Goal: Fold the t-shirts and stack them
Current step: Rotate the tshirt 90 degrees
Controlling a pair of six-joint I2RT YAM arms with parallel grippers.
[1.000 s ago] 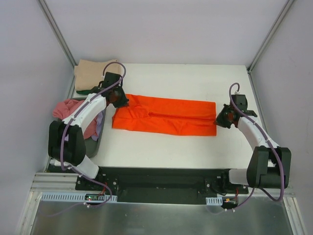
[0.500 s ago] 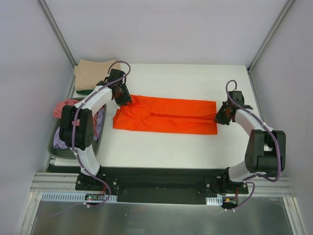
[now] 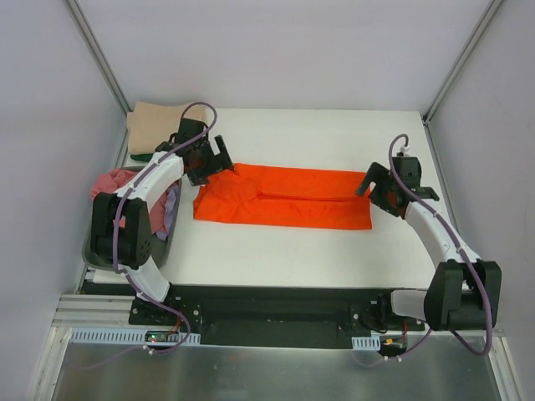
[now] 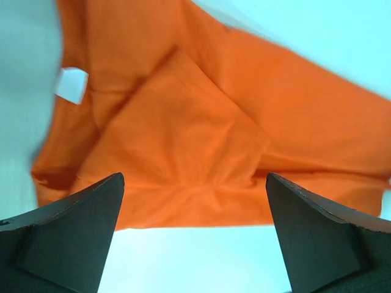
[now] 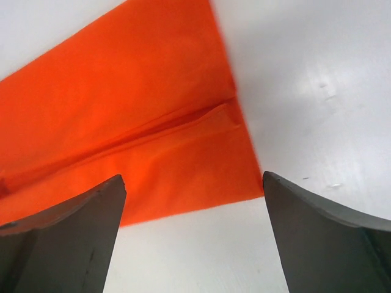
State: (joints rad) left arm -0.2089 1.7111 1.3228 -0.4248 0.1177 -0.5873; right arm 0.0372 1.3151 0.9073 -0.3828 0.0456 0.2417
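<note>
A bright orange t-shirt (image 3: 284,196) lies on the white table, folded into a long band. My left gripper (image 3: 217,163) is open just above the band's left end, holding nothing. In the left wrist view the orange cloth (image 4: 201,140) with its white neck label (image 4: 71,84) lies beyond the spread fingers of the left gripper (image 4: 194,244). My right gripper (image 3: 374,190) is open at the band's right end. In the right wrist view, bare table shows between the fingers of the right gripper (image 5: 192,244), with the orange hem (image 5: 122,122) just ahead.
A folded tan shirt (image 3: 155,121) lies at the back left corner, with a dark green one (image 3: 144,155) showing under its near edge. A dark grey basket (image 3: 90,252) at the left edge holds a pink shirt (image 3: 113,182) and a lilac shirt (image 3: 171,205).
Both grippers have gone from shut to open above the ends of the orange shirt. It still lies flat, and the right gripper has risen slightly.
</note>
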